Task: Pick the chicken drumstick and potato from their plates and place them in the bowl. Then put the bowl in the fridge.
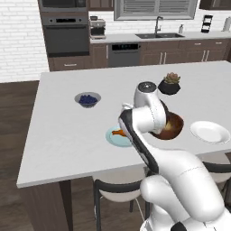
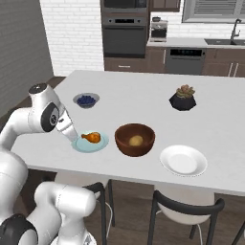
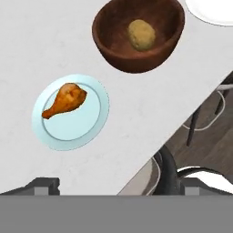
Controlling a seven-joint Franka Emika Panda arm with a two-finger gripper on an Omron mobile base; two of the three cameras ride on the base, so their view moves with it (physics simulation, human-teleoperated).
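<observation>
On the counter's near edge, the chicken drumstick (image 3: 65,101) lies on the pale blue plate (image 3: 86,127), bone end away from the wooden bowl (image 3: 113,50); the potato (image 3: 140,34) already sits in that bowl. Gripper (image 3: 116,186) hovers above with jaws wide, holding nothing. Best approach, I judge: centre over the meaty end, turn the 2 fingers across it, descend straight.

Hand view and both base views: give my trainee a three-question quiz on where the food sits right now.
1. True or false: the potato lies in the wooden bowl.
2. The chicken drumstick lies on: A) the white plate B) the pale blue plate C) the counter
3. Fill in: the gripper is ____.

Key: 1 true; 2 B; 3 open, holding nothing.
</observation>
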